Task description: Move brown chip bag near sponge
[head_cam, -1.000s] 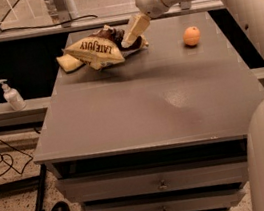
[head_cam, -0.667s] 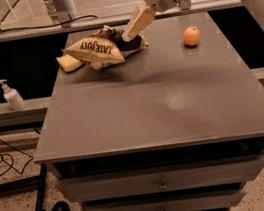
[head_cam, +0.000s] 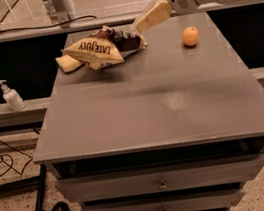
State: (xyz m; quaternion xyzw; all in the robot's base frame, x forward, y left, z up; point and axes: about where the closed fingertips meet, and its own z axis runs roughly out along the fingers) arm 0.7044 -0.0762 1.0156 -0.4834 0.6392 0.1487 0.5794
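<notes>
One gripper sits by the brown chip bag, opposite the sponge; jaws are fully open.

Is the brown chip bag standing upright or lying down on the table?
Lying down: the brown chip bag sprawls crumpled on the table, lettering up, left end by the sponge. The gripper is at its right end.

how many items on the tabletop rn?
3: brown chip bag back left, sponge tucked against its left end, orange back right. Hand sits just right of the bag. Bag may hide more.
</notes>
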